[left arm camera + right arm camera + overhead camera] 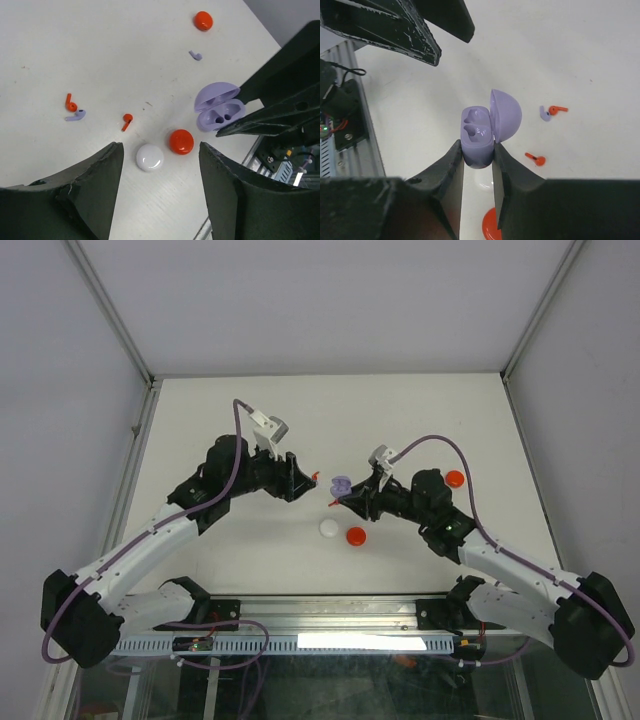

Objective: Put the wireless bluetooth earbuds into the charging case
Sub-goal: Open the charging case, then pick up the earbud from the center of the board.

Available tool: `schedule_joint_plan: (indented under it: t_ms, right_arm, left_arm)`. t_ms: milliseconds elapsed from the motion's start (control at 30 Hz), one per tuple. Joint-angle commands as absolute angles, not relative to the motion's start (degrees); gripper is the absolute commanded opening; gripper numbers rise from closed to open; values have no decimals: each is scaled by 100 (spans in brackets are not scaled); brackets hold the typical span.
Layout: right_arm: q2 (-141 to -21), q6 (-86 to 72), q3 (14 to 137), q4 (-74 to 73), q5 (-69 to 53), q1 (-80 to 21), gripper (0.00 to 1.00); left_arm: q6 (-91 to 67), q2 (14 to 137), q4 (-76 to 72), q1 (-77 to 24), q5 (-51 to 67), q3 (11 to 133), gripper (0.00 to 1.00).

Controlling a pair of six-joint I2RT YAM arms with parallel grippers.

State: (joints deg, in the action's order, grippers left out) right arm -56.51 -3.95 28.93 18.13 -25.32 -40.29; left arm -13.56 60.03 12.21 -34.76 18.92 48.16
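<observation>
My right gripper (477, 145) is shut on the base of a pale purple charging case (479, 135), which it holds above the table with the lid (506, 115) swung open. Both of the case's sockets look empty in the left wrist view, where the charging case (220, 107) shows at the right. My left gripper (160, 146) is open with nothing between its fingers; it hovers left of the case (341, 485). Loose on the table lie two red earbuds (70, 103) (127, 121) and two pale purple earbuds (76, 116) (195, 55).
A white puck (149, 157) and a red puck (181, 141) lie side by side just below the held case. Another red puck (455, 478) sits further right beside the right arm. A metal rail (330, 615) runs along the near table edge.
</observation>
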Motion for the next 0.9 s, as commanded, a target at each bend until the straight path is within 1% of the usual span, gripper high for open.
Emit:
schedule_joint_plan:
  t_ms: [0,400,667,867]
  right_arm:
    - [-5345,-356,2711,1900,-1460,-4008,0]
    - [-4731,-488,1982,2177,-477,-4008,0]
    - [-4672,-483,1872,2232,-397,-4006,0]
    - [-4633,-462,1855,2232,-344,-4002,0]
  left_arm:
    - [-1862,6437,878,-3443,1202,4810,62]
    - [-1744,8331,389,-3555,965,5303,59]
    - [-1319,9387,240,-3557,824,5895,53]
    - [-1142,9904,252,-3554,776,6189,52]
